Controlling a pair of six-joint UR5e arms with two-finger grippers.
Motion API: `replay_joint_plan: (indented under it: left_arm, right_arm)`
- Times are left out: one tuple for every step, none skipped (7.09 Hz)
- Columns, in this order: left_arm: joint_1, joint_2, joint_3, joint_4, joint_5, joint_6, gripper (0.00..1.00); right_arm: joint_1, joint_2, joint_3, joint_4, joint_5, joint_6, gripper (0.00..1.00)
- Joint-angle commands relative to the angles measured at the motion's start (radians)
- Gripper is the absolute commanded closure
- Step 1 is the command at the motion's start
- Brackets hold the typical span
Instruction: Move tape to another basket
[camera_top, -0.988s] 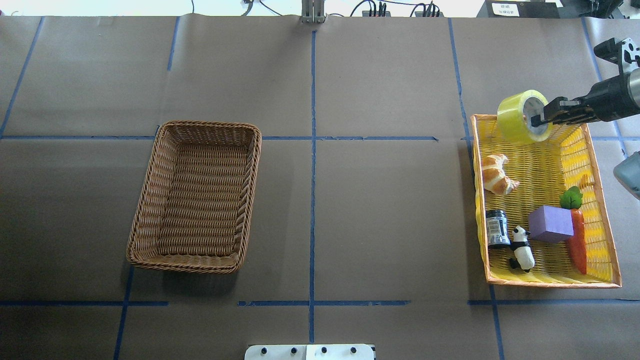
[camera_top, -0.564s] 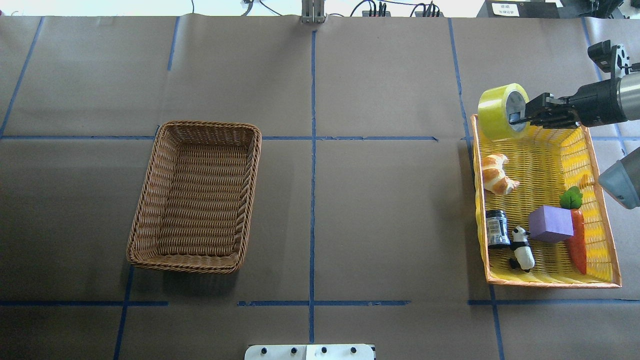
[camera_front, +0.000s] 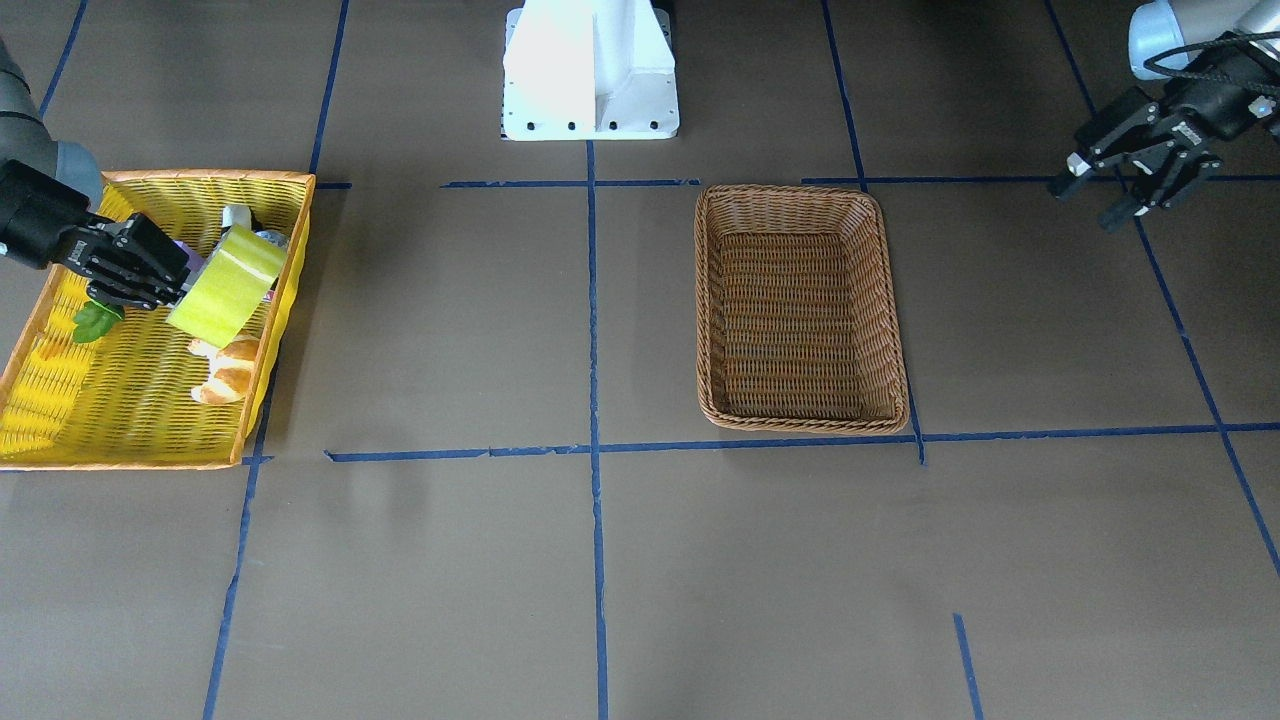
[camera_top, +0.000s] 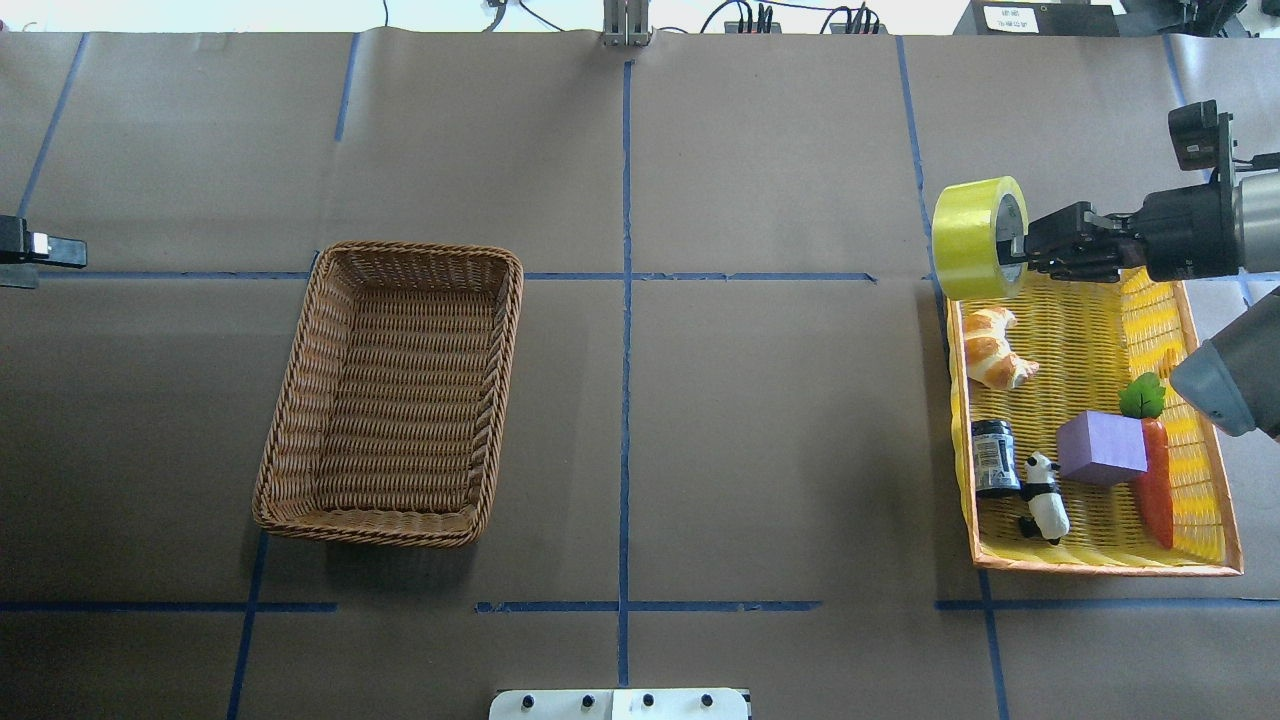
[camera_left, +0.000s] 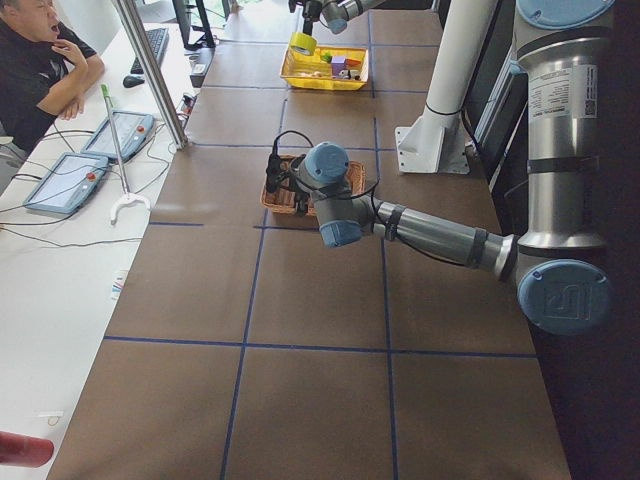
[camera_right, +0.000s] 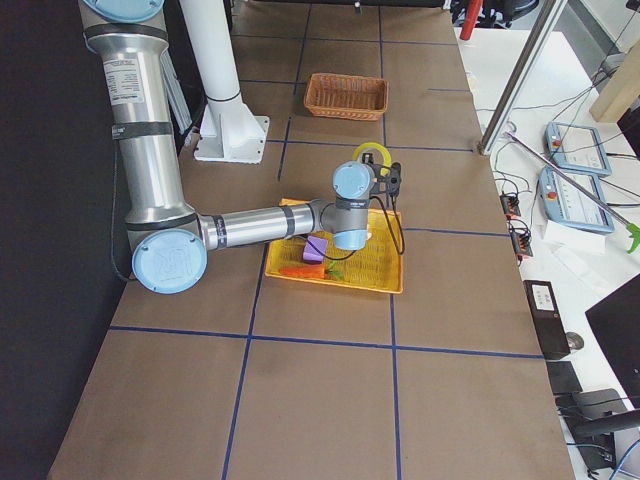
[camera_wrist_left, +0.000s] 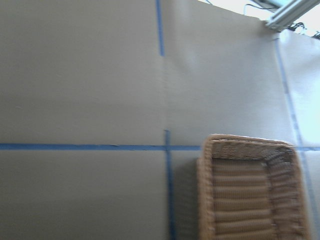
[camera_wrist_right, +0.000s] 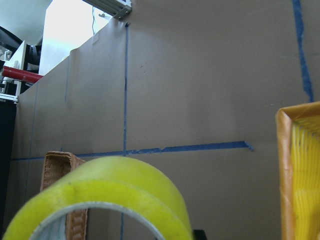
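Note:
The yellow-green tape roll (camera_top: 972, 238) hangs in the air over the far left corner of the yellow tray (camera_top: 1100, 566). My right gripper (camera_top: 1022, 256) is shut on the roll's wall, one finger inside the core. The roll also shows in the front view (camera_front: 225, 287) and fills the bottom of the right wrist view (camera_wrist_right: 100, 195). The brown wicker basket (camera_top: 506, 350) stands empty far to the left, also seen in the front view (camera_front: 800, 192). My left gripper (camera_front: 1087, 204) is open and empty, held beyond the basket's outer side.
The yellow tray holds a croissant (camera_top: 990, 348), a dark jar (camera_top: 994, 457), a panda figure (camera_top: 1045, 497), a purple cube (camera_top: 1100, 447) and a carrot (camera_top: 1155, 480). The robot base (camera_front: 590, 70) stands at the table's near edge.
My right gripper has carried the tape to the left, from over the tray's far end to its far left corner. The left gripper's tip has come into view at the left edge.

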Motion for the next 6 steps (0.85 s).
replay_joint_plan:
  left_arm:
    - [0.087, -0.145, -0.063, -0.016, 0.008, -0.312, 0.0]
    - [0.144, -0.202, -0.078, -0.017, 0.014, -0.369, 0.0]
    - [0.171, -0.213, -0.113, -0.028, 0.029, -0.398, 0.0]
    - [0.222, -0.225, -0.168, -0.031, 0.096, -0.449, 0.0]
    - [0.304, -0.245, -0.204, -0.034, 0.177, -0.481, 0.0]
    - [0.377, -0.282, -0.213, -0.054, 0.249, -0.516, 0.0]
  right_arm:
    - [-0.042, 0.001, 0.106, 0.02, -0.002, 0.107, 1.0]
    - [-0.062, 0.002, 0.146, 0.02, -0.002, 0.124, 1.0]
    - [-0.083, 0.002, 0.178, 0.02, -0.004, 0.141, 1.0]
    - [-0.1, 0.002, 0.213, 0.02, -0.002, 0.143, 1.0]
    - [-0.123, 0.002, 0.249, 0.022, -0.004, 0.162, 1.0]
    - [-0.146, 0.002, 0.281, 0.022, -0.013, 0.164, 1.0]
